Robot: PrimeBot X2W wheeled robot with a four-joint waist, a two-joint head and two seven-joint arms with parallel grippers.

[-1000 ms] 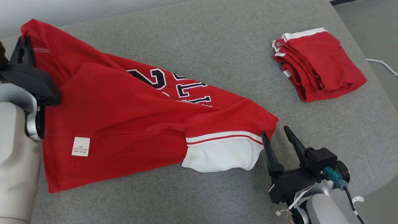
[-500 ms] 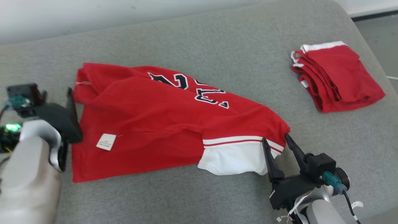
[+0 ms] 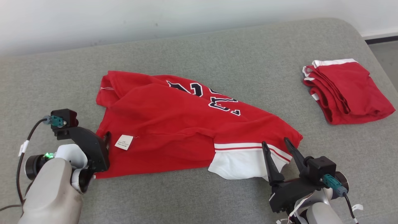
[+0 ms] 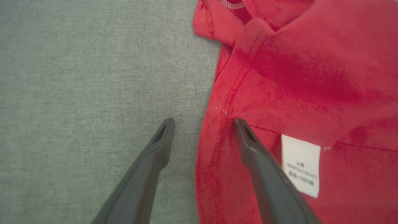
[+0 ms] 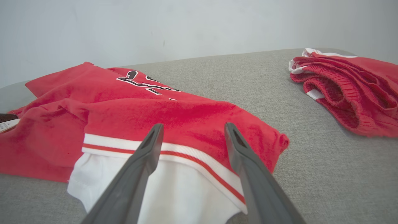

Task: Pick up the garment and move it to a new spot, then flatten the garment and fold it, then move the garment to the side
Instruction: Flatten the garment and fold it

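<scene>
The garment [image 3: 174, 124] is a red jersey with dark numerals, a white sleeve with red stripes and a white label [image 3: 123, 142]. It lies crumpled and partly folded over on the grey padded surface [image 3: 217, 46]. My left gripper [image 3: 105, 138] is open at the garment's left edge. In the left wrist view the gripper [image 4: 203, 123] straddles that edge, one finger over the grey cloth and the other over the garment [image 4: 311, 77] beside the label [image 4: 301, 165]. My right gripper [image 3: 275, 142] is open and holds nothing. In the right wrist view it [image 5: 193, 126] hovers above the striped hem of the garment [image 5: 155, 112].
A second red garment [image 3: 348, 90], folded with white trim, lies at the far right of the surface and appears in the right wrist view [image 5: 351, 93]. The surface's rounded right edge is close behind it. A pale wall runs along the back.
My left gripper has let go of the garment's raised corner, opened, and come down to its left edge. The garment has dropped flat. The head camera has shifted. The right gripper stays open.
</scene>
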